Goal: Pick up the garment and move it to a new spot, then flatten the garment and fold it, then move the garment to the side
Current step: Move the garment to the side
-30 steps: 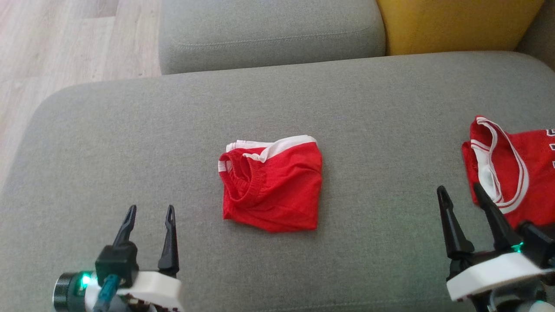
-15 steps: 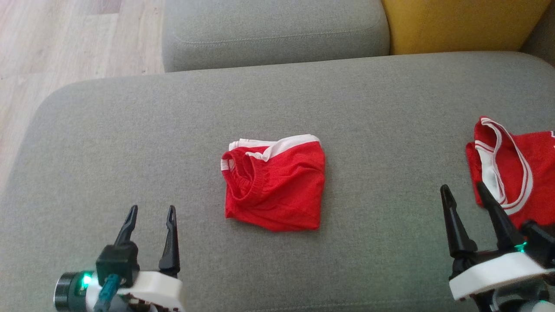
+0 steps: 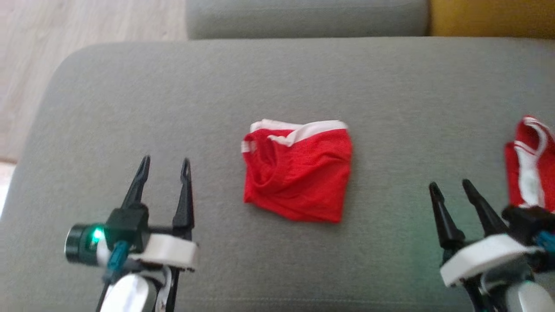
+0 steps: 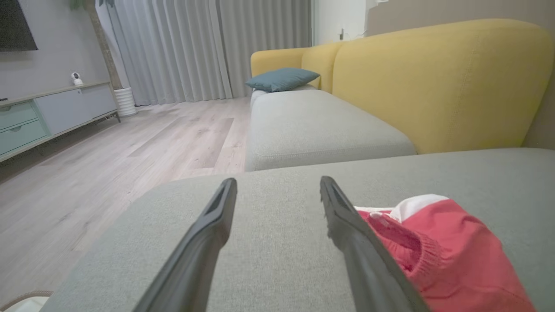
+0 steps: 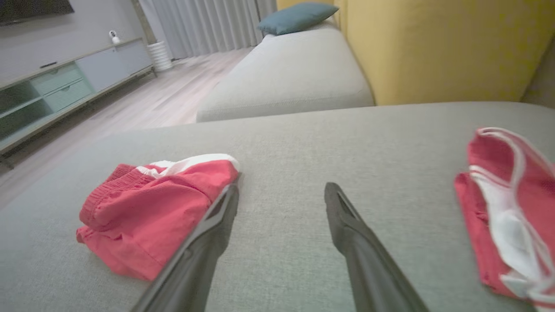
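The folded red garment point(image 3: 297, 171) lies in the middle of the grey sofa cushion point(image 3: 130, 108), with its white band on the far edge, and it is nearly square — we see no clear long axis. Our left gripper point(image 3: 165, 160) hovers at its near left and our right gripper point(image 3: 449, 185) at its near right, both with fingers spread and empty. We judge the left one nearer, the garment lying ahead and inward of its tips — a second red garment point(image 3: 531, 164) lies just beyond the right gripper.
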You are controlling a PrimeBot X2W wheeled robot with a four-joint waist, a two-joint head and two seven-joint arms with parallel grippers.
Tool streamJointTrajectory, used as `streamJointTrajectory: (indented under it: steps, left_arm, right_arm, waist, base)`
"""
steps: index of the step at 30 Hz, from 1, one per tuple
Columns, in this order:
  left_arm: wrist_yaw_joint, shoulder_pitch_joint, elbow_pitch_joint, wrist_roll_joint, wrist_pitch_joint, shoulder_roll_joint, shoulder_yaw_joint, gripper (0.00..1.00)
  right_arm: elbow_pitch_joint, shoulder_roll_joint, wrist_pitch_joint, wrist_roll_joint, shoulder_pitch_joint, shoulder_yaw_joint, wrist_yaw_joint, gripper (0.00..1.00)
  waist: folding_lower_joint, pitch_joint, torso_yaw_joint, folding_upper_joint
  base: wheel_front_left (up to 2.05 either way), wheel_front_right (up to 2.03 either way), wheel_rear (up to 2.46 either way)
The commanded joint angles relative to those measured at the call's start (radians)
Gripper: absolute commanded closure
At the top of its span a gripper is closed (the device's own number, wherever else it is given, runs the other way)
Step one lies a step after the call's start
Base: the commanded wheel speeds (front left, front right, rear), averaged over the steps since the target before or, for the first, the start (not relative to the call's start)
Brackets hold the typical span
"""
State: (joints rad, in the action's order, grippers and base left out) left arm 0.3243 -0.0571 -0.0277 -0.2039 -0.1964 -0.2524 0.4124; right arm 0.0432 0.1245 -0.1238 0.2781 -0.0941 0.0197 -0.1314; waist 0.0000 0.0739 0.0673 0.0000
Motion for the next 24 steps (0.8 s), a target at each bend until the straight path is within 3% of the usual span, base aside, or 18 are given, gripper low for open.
streamJointTrajectory:
  steps: [1, 9, 14, 20, 22, 24]
  left_arm:
    - [-0.003, -0.057, -0.025, 0.007, -0.014, -0.004, -0.030, 0.00]
    - [-0.036, -0.144, 0.013, 0.010, -0.047, 0.036, 0.000, 0.00]
    - [-0.044, -0.174, 0.025, 0.015, -0.057, 0.056, 0.010, 0.00]
    - [-0.049, -0.199, 0.039, 0.023, -0.064, 0.078, 0.014, 0.00]
    - [-0.050, -0.200, 0.043, 0.025, -0.064, 0.083, 0.013, 0.00]
    - [-0.051, -0.202, 0.043, 0.028, -0.065, 0.086, 0.011, 0.00]
  right_arm:
    - [0.009, 0.024, 0.000, 0.013, 0.072, 0.034, 0.001, 0.00]
    - [-0.253, 0.018, -0.032, 0.081, 0.242, 0.131, 0.001, 0.00]
    - [-0.363, 0.006, -0.062, 0.113, 0.331, 0.170, 0.001, 0.00]
    - [-0.507, -0.022, -0.170, 0.173, 0.414, 0.187, 0.001, 0.00]
    - [-0.520, -0.022, -0.193, 0.188, 0.427, 0.205, 0.001, 1.00]
    - [-0.519, -0.012, -0.198, 0.190, 0.431, 0.219, 0.001, 1.00]
  waist:
    - [0.0000, 0.041, 0.053, 0.0000]
    - [0.0000, 0.105, 0.150, 0.0000]
    - [0.0000, 0.139, 0.177, 0.0000]
    - [0.0000, 0.162, 0.196, 0.0000]
    - [0.0000, 0.165, 0.195, 0.0000]
    - [0.0000, 0.167, 0.190, 0.0000]
  base:
    - [0.00, 0.00, 0.00]
    - [0.00, 0.00, 0.00]
    - [0.00, 0.00, 0.00]
    - [0.00, 0.00, 0.00]
    - [0.00, 0.00, 0.00]
    - [0.00, 0.00, 0.00]
